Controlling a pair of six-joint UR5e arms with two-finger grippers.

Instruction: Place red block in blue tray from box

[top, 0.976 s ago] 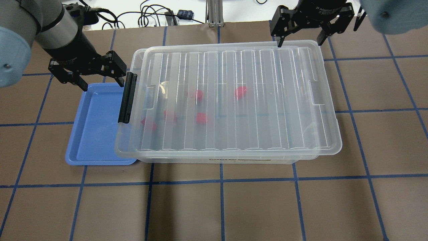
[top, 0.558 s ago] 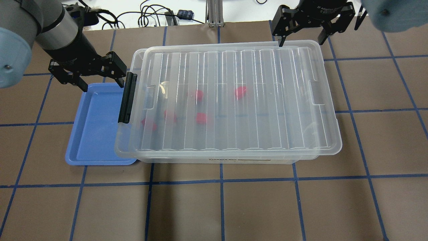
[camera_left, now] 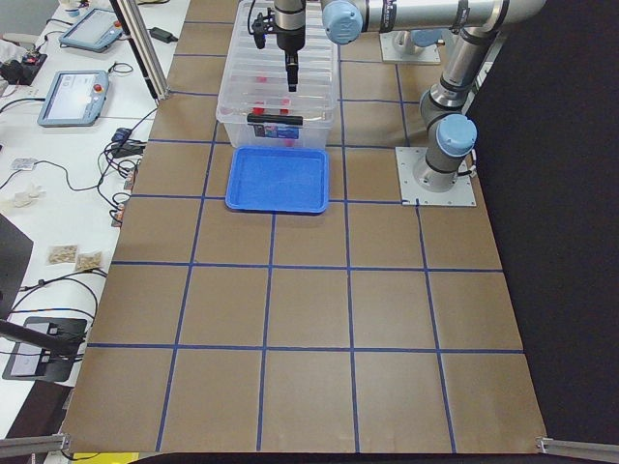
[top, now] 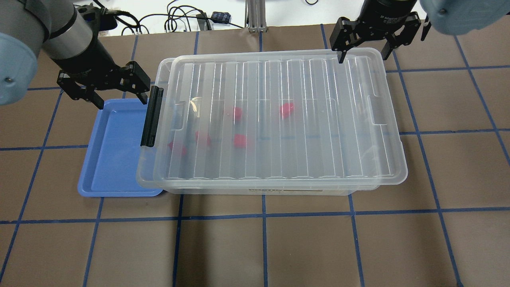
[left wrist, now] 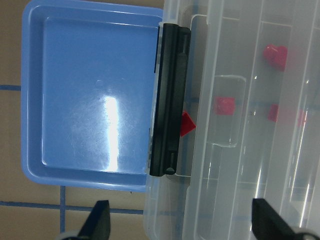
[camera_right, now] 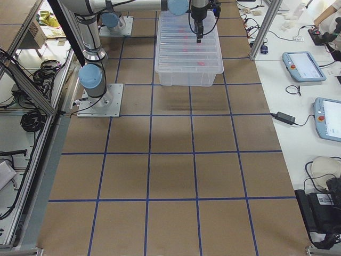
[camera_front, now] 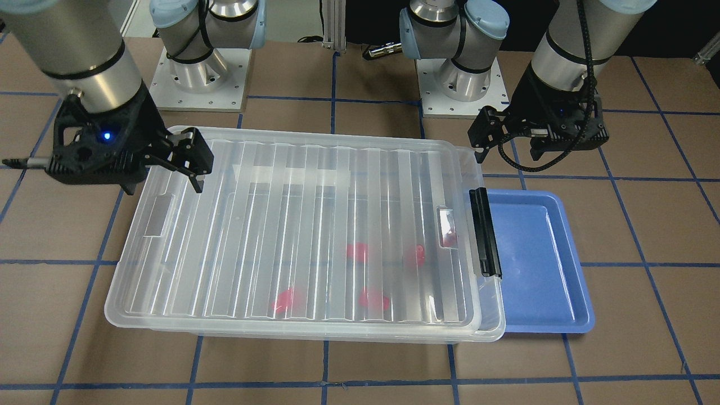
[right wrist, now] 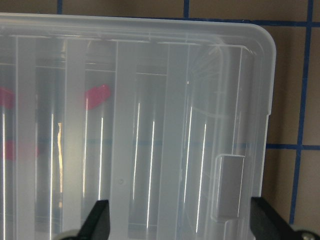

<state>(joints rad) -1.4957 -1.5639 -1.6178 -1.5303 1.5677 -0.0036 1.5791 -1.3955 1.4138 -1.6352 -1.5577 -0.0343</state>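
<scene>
The box is a clear bin in mid-table, its ribbed lid on and its black latch at the left end. Several red pieces show blurred through the lid; I cannot tell which is the red block. The blue tray lies left of the box, holding nothing, its right side under the box's rim. My left gripper hangs open over the tray's far edge beside the latch. My right gripper hangs open over the lid's far right corner.
Cables and an aluminium post lie past the table's far edge. Both arm bases stand in front of the box. Brown table with blue grid lines stretches in front of the box. Tablets sit on side benches.
My right gripper has shifted a little to the right and nearer, onto the lid's far right corner. The left gripper, the box and the tray have stayed in place.
</scene>
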